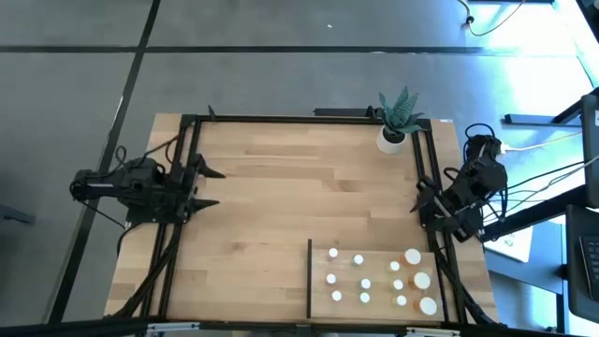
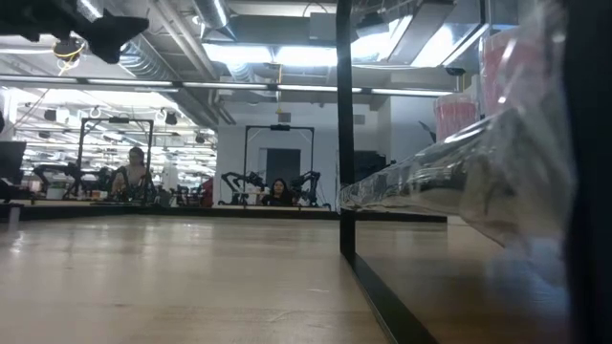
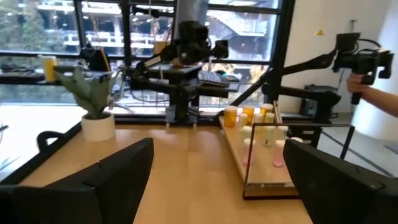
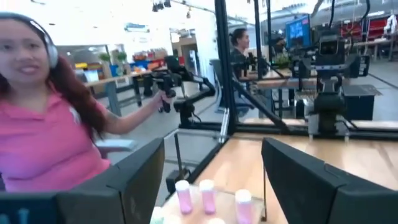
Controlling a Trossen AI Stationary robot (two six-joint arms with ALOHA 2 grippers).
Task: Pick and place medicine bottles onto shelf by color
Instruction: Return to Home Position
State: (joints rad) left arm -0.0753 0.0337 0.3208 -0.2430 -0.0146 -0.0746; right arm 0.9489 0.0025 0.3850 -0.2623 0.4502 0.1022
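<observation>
Now the left tool (image 1: 210, 187) and right tool (image 1: 421, 202) are open; we judge the medicine bottles (image 1: 422, 280) light, slippery, best gripped mid-body.

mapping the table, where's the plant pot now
In the high view the white plant pot stands in the tabletop's upper right corner, above the shelf.

A grey floor (image 1: 281, 75) crossed by dark lines is seen around the bench (image 1: 281, 206). Bright strip lights (image 2: 287, 54) and exposed ducts (image 2: 172, 59) are hung overhead. Large windows (image 3: 56, 43) are set in one wall. A person in pink (image 4: 56, 149) is seated nearby.
</observation>
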